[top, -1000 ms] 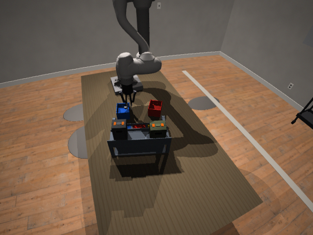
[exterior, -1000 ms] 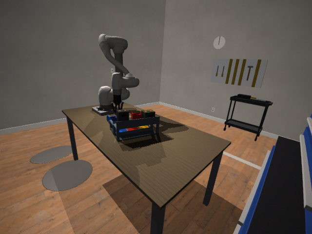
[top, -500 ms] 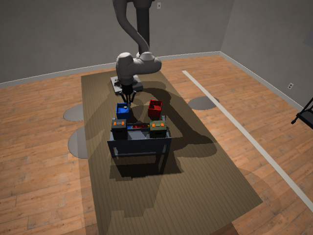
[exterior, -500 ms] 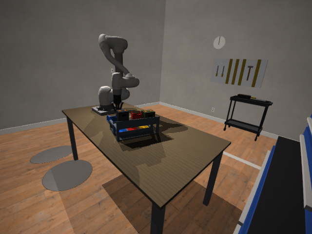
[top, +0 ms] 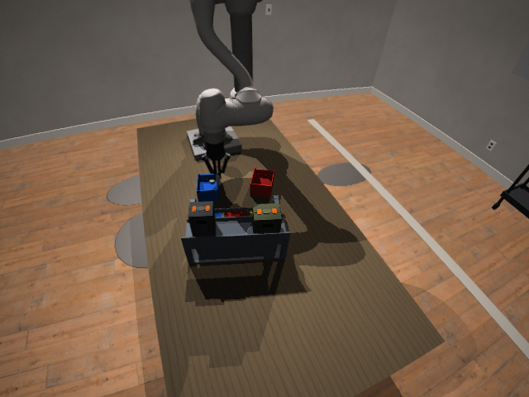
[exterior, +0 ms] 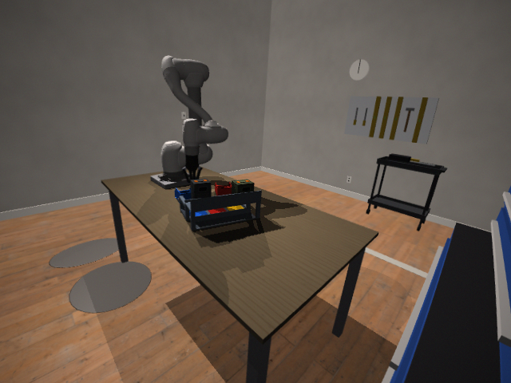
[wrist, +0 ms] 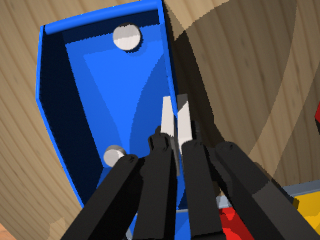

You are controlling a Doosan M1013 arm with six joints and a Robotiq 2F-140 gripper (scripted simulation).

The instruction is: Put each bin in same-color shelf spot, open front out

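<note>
The blue bin (top: 207, 187) sits on the table behind the shelf's left end; the wrist view shows it (wrist: 107, 94) with two grey round parts inside. My gripper (top: 217, 173) points down at the bin's right wall, and in the wrist view the gripper (wrist: 175, 123) has one pad inside and one outside that wall, shut on it. The red bin (top: 261, 183) stands on the table to the right, apart from the gripper. The dark shelf (exterior: 220, 207) has blue (exterior: 200, 213), red (exterior: 215, 211) and yellow (exterior: 234, 207) marks on its lower board.
A dark grey toolbox (top: 201, 217) and a green toolbox (top: 267, 217) stand on the shelf's top board. The robot base (top: 213, 143) is just behind the bins. A black cart (exterior: 402, 185) stands by the far wall.
</note>
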